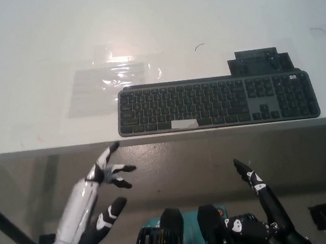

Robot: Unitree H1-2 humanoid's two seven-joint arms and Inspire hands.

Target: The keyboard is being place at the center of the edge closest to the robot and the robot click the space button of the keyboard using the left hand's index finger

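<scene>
Status: approach step, no contact made.

The keyboard (216,102) lies flat on the white desk (24,56), parallel to the near edge and close to it. From my head view it sits somewhat toward the robot's right rather than dead centre. The space bar (184,124) reads as a pale strip in the front row of keys. It may be taped or marked, but the picture is too coarse for me to say.

The left hand (107,179) hangs short of the desk edge, higher than the desktop, and off to the left of the keyboard's near-left corner. It is open, fingers spread, holding nothing, with one finger reaching out toward the edge. The right hand (258,190) rests low at the lower right, well apart from the keyboard. It is open.

Also on the desk: a clear plastic sheet (110,81) behind the keyboard's left end, and a dark flat object (260,61) touching or just behind its far edge.

Assessment: the press is not yet done. I judge the next move needs the left hand kept clear of the desk edge, carried forward and toward the robot's right, then the index finger brought down on the pale strip alone, sparing the keys on either side.
</scene>
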